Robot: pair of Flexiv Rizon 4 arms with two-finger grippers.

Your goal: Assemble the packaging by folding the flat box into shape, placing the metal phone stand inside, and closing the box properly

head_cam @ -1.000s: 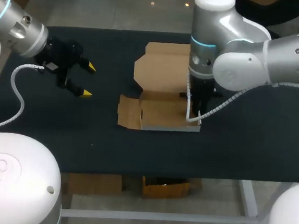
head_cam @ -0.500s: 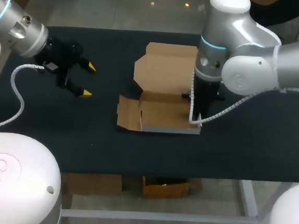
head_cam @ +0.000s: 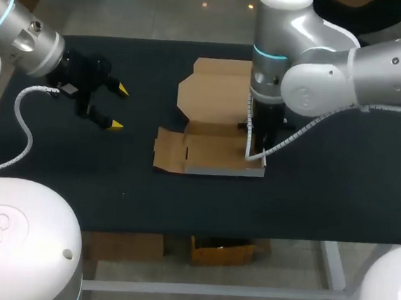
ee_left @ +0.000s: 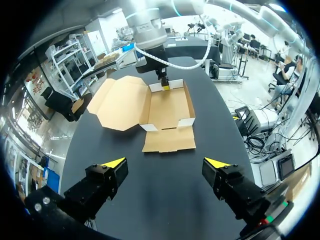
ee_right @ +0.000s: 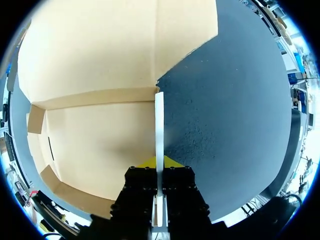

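Since half a second earlier, the right arm had swung back toward the left, and the box (head_cam: pixel 214 155) had slid slightly leftward with it, while the left arm had not moved. The right gripper (ee_right: pixel 159 163) was closed on the box's white right side wall (ee_right: pixel 159 125), one yellow-tipped finger inside the tray and one outside, the thin wall pinched upright between them. In the head view that gripper was mostly hidden beneath its own wrist, at the box's right end. The box sat near the middle of the desk (head_cam: pixel 323 196), its tray open on top, its lid (head_cam: pixel 216 95) lying flat behind it and the left flap (head_cam: pixel 167 150) folded outward on the desk. The left gripper (head_cam: pixel 118 106) hovered over bare desk well to the left of the box, its fingers spread wide and holding nothing.
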